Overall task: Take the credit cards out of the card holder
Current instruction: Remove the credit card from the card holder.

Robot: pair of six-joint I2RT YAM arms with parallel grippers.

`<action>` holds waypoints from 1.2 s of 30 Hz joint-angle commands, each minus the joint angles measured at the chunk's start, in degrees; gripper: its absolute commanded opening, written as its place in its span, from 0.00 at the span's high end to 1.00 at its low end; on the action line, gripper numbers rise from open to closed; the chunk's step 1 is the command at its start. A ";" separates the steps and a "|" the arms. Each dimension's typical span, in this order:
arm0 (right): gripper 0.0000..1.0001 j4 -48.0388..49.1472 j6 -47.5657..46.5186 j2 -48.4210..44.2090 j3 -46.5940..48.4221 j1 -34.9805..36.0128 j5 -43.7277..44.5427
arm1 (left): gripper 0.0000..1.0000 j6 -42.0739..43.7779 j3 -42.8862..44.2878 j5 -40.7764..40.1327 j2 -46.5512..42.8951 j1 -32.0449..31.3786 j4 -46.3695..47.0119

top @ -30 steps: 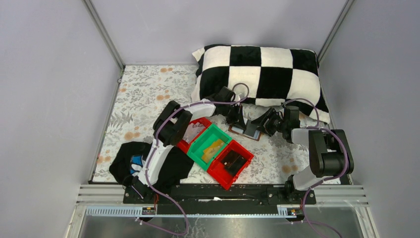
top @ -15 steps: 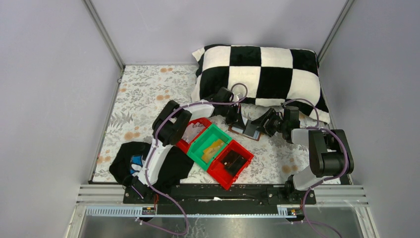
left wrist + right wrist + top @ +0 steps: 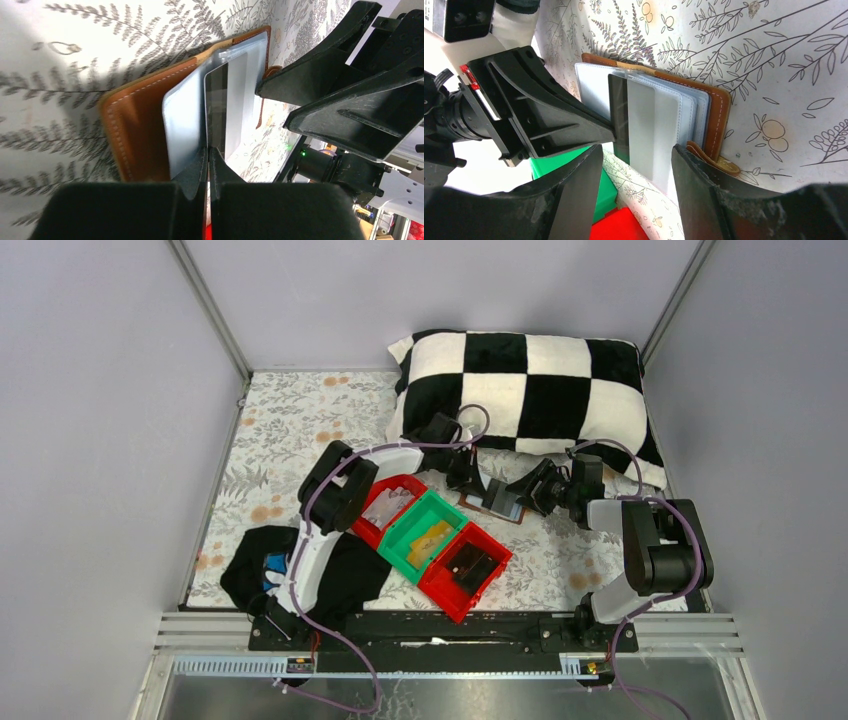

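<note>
One credit card (image 3: 232, 100), pinched in left tool (image 3: 208, 155)

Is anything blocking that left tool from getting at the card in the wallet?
Nothing visible. The left tool is shut on the edge of a pale grey card in the open reddish-brown leather card holder.

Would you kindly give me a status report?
Left gripper shut on credit card. Right gripper open, straddling card holder edge. No obstruction seen.
</note>
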 commanded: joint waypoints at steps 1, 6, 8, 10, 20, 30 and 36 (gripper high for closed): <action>0.39 -5.99 -3.25 2.07 -1.54 0.27 4.87 | 1.00 1.57 -0.54 -2.36 -3.76 2.37 -0.78; 0.39 -6.21 -3.33 1.79 -1.56 0.27 4.83 | 1.00 2.60 -0.30 -2.07 -4.28 2.60 -1.88; 0.39 -6.39 -3.38 1.56 -1.55 0.27 4.83 | 1.00 3.89 0.50 -2.56 -4.51 2.60 -3.67; 0.39 -6.62 -3.37 1.21 -1.43 0.26 4.60 | 1.00 5.51 1.51 -3.32 -4.88 2.60 -5.57; 0.38 -6.29 -1.45 -4.10 0.77 0.34 1.47 | 1.00 7.63 3.07 -2.83 -6.13 2.60 -8.19; 0.38 -4.08 0.86 -2.53 5.18 2.72 -2.07 | 1.00 9.05 4.70 -2.58 -7.12 2.60 -10.61; 0.38 -2.74 1.61 0.13 7.29 5.24 -2.01 | 1.00 10.18 6.10 -2.68 -7.88 2.60 -12.43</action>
